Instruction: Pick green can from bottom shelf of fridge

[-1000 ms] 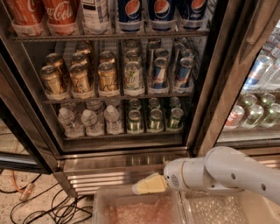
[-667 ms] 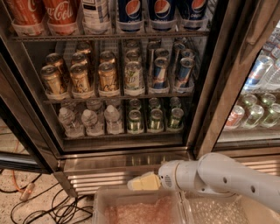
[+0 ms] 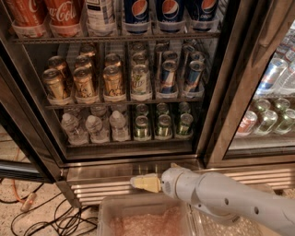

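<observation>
Gripper: my cream-coloured claw, at the end of my white arm, pointing left. It hangs low in front of the fridge's ribbed steel base panel, below the bottom shelf and apart from everything on it.
Claw state: I cannot tell from this side-on view whether it is spread or pressed together; it holds nothing that I can see.
Fridge: drinks cooler with a dark frame around three stocked racks.
Bottom shelf: lowest wire rack, its narrow front rail just above the steel sill.
Green cans: on the right half of the bottom shelf, upright, three across the front with more behind them. The front left one stands above and slightly behind my claw.
Water bottles: clear, on the left half of the same rack, beside the green cans.
Middle rack: gold-tan cans at left, one pale can in the centre, blue-and-red cans at right.
Top rack: red cola cans at left, blue cola cans at right.
Clear bin: below my arm, at the lower edge.
Cables: loose on the speckled floor at lower left.
Neighbouring cooler: at right, holding more cans.
</observation>
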`<state>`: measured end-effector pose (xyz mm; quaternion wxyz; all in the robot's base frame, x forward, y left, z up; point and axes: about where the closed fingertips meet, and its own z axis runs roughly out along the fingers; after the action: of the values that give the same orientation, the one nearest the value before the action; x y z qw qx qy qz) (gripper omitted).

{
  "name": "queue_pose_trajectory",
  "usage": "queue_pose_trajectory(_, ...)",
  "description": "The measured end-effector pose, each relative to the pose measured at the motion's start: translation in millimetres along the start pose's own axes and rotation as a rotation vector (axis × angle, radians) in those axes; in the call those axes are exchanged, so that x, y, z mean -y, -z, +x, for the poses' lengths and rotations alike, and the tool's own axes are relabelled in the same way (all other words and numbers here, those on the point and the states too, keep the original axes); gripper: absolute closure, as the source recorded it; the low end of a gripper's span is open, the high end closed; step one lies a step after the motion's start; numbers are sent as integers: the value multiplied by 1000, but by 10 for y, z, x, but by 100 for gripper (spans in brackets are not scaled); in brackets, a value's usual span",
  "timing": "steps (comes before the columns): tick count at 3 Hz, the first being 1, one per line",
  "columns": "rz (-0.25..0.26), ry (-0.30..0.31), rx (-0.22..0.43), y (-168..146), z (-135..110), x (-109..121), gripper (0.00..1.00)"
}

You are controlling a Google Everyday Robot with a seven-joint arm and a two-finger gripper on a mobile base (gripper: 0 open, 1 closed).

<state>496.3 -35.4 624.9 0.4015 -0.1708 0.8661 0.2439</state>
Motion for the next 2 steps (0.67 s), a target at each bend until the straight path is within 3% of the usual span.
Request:
queue_pose_trajectory(1, 183, -65, 76, 91, -261, 219, 0)
queue_pose_trajectory(2, 209, -66, 95, 107, -312, 288, 0)
